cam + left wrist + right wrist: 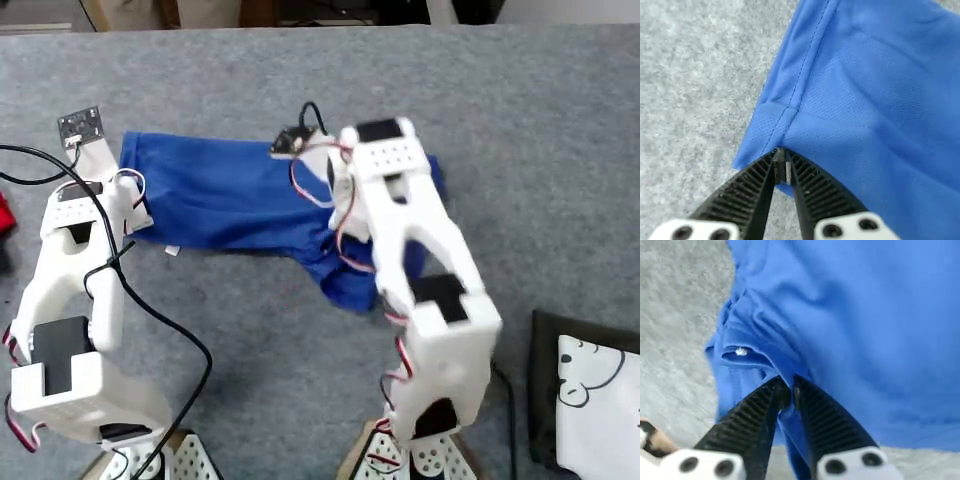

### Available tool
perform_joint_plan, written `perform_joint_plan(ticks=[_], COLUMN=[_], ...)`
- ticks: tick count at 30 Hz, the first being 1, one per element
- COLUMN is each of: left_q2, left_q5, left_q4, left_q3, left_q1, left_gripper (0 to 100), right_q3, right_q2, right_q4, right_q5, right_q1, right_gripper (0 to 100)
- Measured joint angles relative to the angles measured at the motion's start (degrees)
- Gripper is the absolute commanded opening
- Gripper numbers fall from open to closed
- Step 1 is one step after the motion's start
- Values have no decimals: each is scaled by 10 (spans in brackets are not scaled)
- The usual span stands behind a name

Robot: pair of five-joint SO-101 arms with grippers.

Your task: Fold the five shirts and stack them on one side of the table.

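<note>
Left gripper (782, 167): clenched, its black ribbed fingers (755, 185) pinching the corner of the blue mesh-knit shirt (875, 115) where the stitched hem (800, 85) turns. The fabric spreads away from the tips, and a short flap of hem hangs just beside the pinch.

Right gripper (788, 390): clamped on a gathered ridge of the same blue cloth. Creases fan out from between the tips, and a bunched lobe with a small white speck (741, 351) sits just beside one finger.

Blue shirt (220, 195): in the high view it lies long and flat across the middle of the table, one end at the left gripper's tips and the other running under the right arm. A rumpled blue flap (350, 280) trails from the right gripper's end toward the arm bases.

Grey felt table cover (520, 120): bare felt lies on the outer side of each pinch, just beyond the shirt's edge.

White tag (172, 250): on the felt at the shirt's near edge, near the left gripper.

Dark cloth with a white printed panel (595, 390): well apart from both sets of jaws, at the table's edge beyond the right arm's base. It may be a folded shirt, but it is cut off by the frame.

Black cable (150, 310): loops over the felt beside the left arm.
</note>
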Motion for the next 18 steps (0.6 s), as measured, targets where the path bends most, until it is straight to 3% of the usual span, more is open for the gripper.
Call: perform_joint_plan(ticks=[5, 10, 18], left_q2=[0, 0, 0], left_q5=[0, 0, 0], left_q4=[0, 0, -14], left_q3=[0, 0, 0], left_q1=[0, 0, 0], left_gripper=[18, 18, 18], right_q3=[-274, -465, -496], right_q2=[149, 263, 290], right_q4=[103, 113, 114], right_q5=[45, 68, 70], right_q1=[0, 0, 14], right_gripper=[4, 10, 337])
